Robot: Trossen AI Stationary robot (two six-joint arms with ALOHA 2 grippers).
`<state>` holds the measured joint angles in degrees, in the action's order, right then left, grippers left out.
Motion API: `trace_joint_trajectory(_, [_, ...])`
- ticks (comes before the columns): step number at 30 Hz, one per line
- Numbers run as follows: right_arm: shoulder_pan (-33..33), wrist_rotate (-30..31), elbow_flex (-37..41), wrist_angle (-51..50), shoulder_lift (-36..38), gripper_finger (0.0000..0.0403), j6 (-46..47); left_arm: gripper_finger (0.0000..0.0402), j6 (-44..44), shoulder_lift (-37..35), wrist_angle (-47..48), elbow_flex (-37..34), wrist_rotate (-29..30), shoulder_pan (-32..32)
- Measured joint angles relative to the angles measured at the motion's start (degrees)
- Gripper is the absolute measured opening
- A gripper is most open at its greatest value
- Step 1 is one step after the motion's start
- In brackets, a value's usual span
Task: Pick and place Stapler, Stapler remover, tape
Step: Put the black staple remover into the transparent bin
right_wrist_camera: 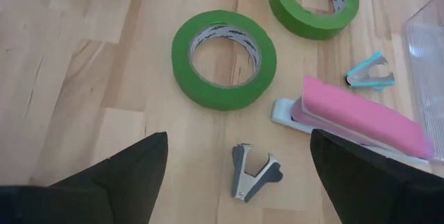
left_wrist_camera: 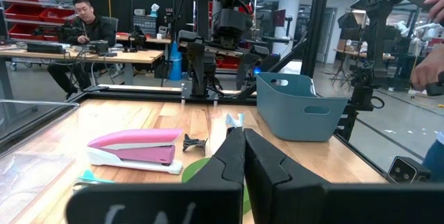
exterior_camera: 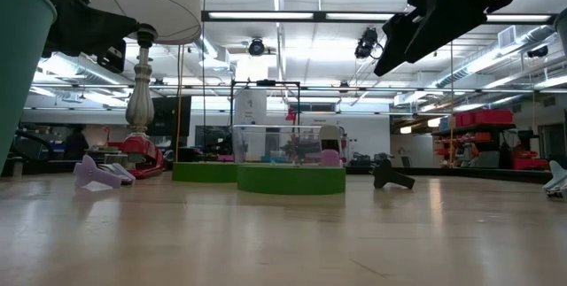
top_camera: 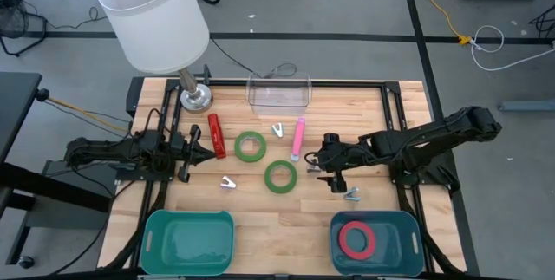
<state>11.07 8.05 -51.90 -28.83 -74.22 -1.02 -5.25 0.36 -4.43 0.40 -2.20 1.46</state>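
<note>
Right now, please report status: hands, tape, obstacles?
Right hand open above dark staple remover. Left hand shut, idle. Red-pink tape ring in right teal bin; two green rings on table.

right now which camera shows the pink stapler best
The right wrist view: the pink stapler lies close and large beyond the open right gripper. The left wrist view shows its whole side, farther off. The high view shows a thin pink bar; the low view only a pink tip behind tape.

Two matte black, multi-jointed arms flank the table, each built of blocky segments with thin dark cables along the links. The left end effector (top_camera: 201,152) ends in tapered black fingers (left_wrist_camera: 232,158); the right end effector (top_camera: 328,166) has broad, wedge-shaped black fingers (right_wrist_camera: 118,172).
</note>
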Motion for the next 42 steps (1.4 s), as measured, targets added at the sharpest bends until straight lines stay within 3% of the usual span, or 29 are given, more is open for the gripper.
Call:
trace_joint_trajectory(16, [0.00,0.06,0.02,-0.07,-3.29,0.0352,4.32,0.0003,0.01,0.00,0.00,0.00,0.00,0.01])
trace_joint_trajectory(23, [-0.20,5.27,0.04,0.11,-6.62,0.0352,5.54,0.0003,0.01,0.00,0.00,-0.01,0.00,0.01])
trace_joint_trajectory(36, [-1.57,6.05,0.07,0.52,-10.99,0.0352,8.40,0.0003,0.02,0.00,0.00,0.00,0.00,0.02])
trace_joint_trajectory(42, [-1.57,5.90,3.61,7.18,-10.51,0.0352,9.66,0.0003,0.00,0.00,0.00,-0.01,0.00,0.01])
